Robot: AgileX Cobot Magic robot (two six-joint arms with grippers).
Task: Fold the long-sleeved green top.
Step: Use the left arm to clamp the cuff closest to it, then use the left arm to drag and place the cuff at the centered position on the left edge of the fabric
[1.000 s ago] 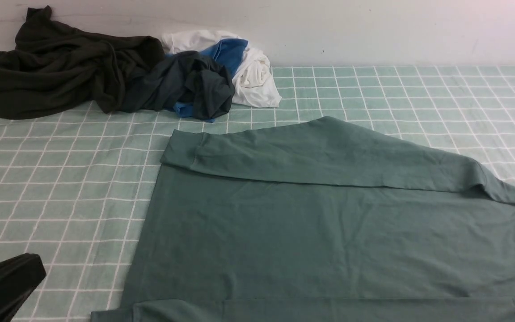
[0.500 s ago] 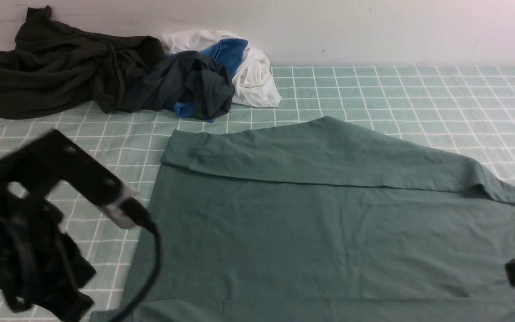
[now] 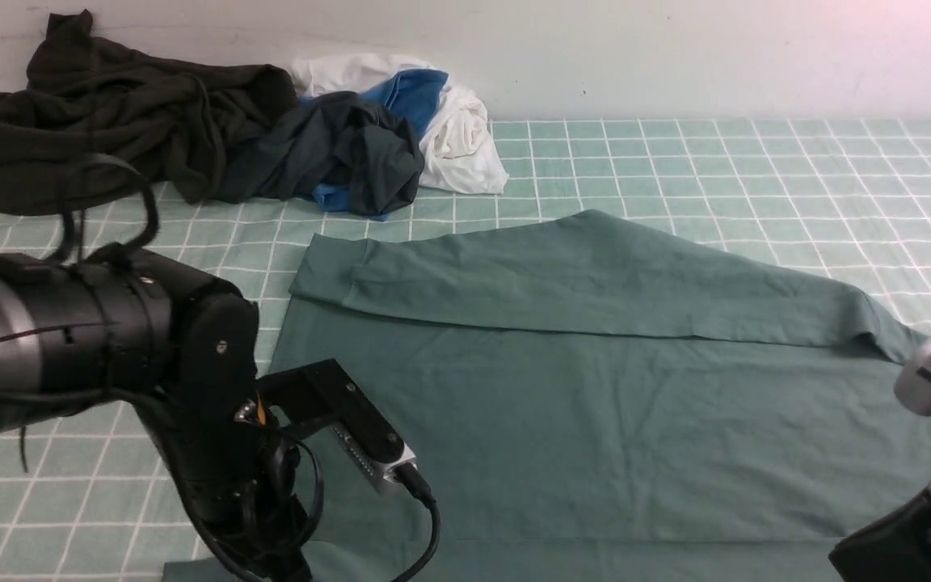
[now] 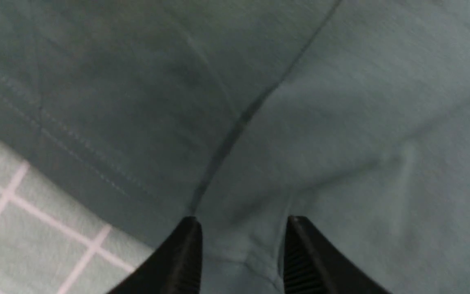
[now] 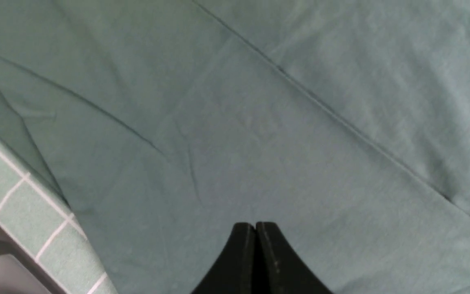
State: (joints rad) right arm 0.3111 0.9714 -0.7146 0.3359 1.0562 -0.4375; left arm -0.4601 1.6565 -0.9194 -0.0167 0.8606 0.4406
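Observation:
The green long-sleeved top lies flat on the pale-green checked cloth. One sleeve is folded across its far side, cuff at the left. My left arm is low over the top's near left corner, and its fingertips are hidden in the front view. In the left wrist view my left gripper is open, its jaws astride a small wrinkle of the top near the hem. My right gripper is shut and empty, well above the top. My right arm shows at the lower right.
A very dark olive-black garment, a dark slate-grey garment and a white and blue garment are heaped at the back left against the wall. The cloth's near edge shows in the right wrist view.
My left arm has swung in from the lower left and come down over the top's near left corner. My right arm has entered further at the lower right. The top has not moved.

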